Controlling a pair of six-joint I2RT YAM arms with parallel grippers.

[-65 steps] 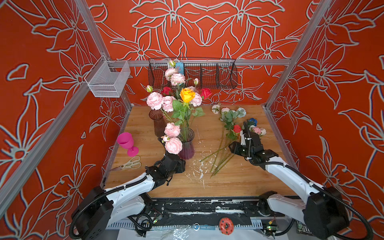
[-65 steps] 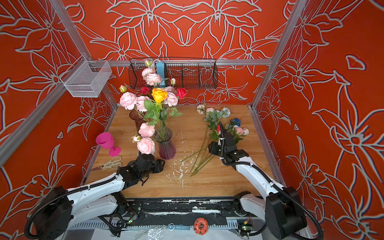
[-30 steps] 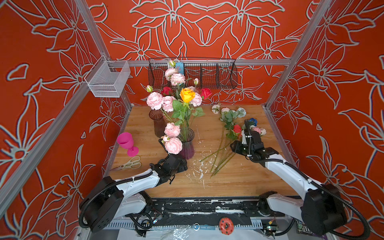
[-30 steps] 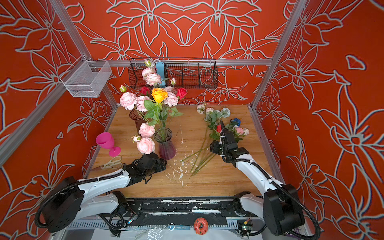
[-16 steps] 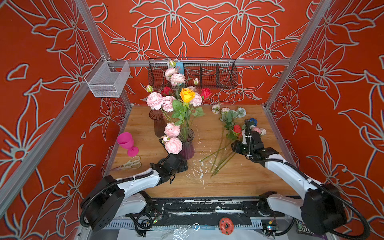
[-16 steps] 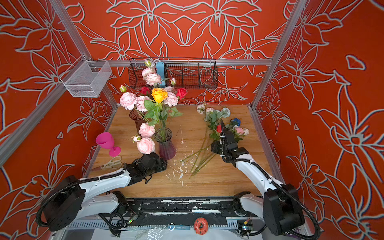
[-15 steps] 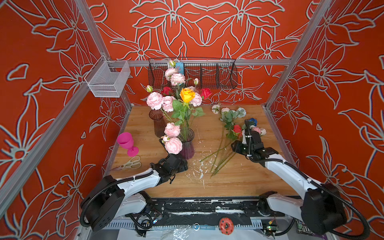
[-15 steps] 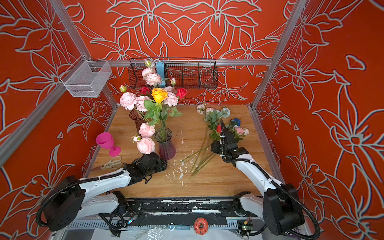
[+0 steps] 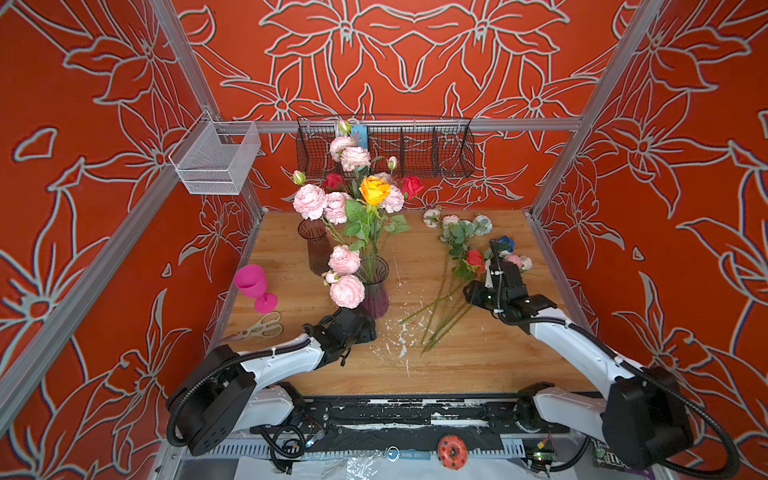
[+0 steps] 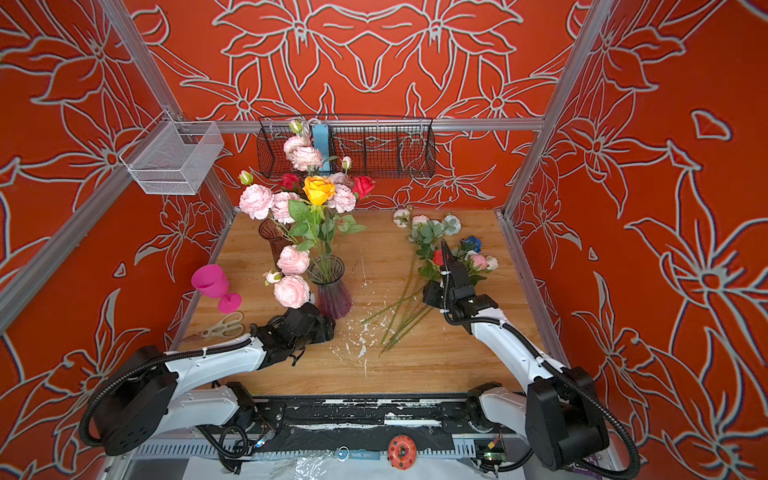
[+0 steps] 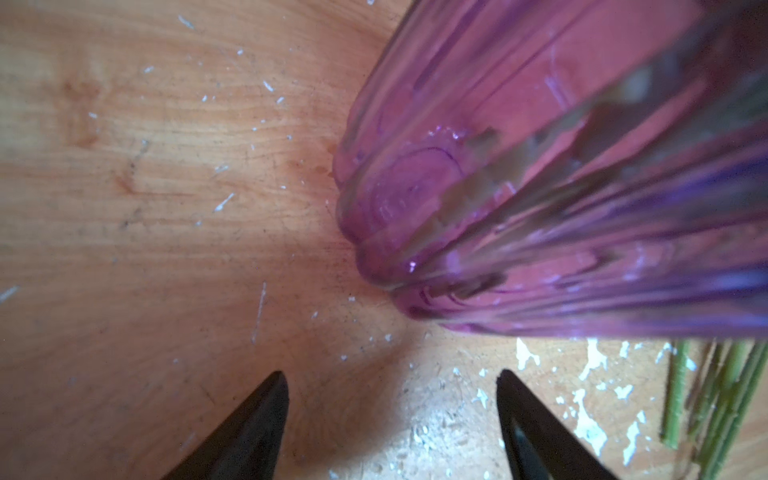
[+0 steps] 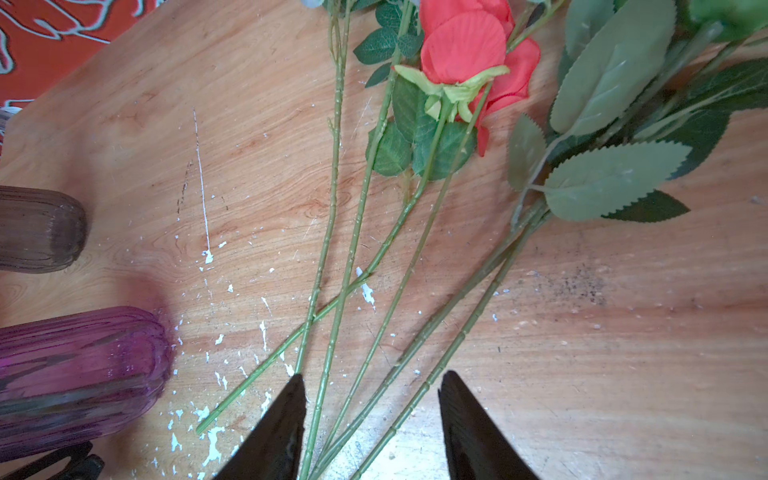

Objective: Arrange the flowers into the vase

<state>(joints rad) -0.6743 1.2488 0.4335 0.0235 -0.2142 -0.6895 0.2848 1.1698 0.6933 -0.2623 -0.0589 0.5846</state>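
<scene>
Left arm stretched low, left gripper (image 11: 390,374) spread wide, holding nothing, beside the purple vase (image 9: 375,293), upright, filled with pink, orange and red flowers (image 9: 374,189), loose flowers (image 9: 473,257) lying on the table (image 9: 478,361), right gripper (image 12: 372,376) low, fingers parted over their stems (image 12: 528,222).

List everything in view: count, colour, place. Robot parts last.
table: one, light wood, under everything.
purple vase: one, purple glass, left of the table's middle.
arranged flowers: several, mostly pink, one orange, two red, in the purple vase.
brown vase: one, brownish glass, behind the purple vase.
loose flowers: several, red, blue, pink, white, on the table's right half.
goblet: one, bright pink, table's left edge.
scissors: one pair, pale handles, near the goblet.
wire basket: one, black, back rail.
mesh basket: one, white, left rail.
left gripper: one, black, open, beside the purple vase's base.
right gripper: one, black, open, over the loose flowers' stems.
</scene>
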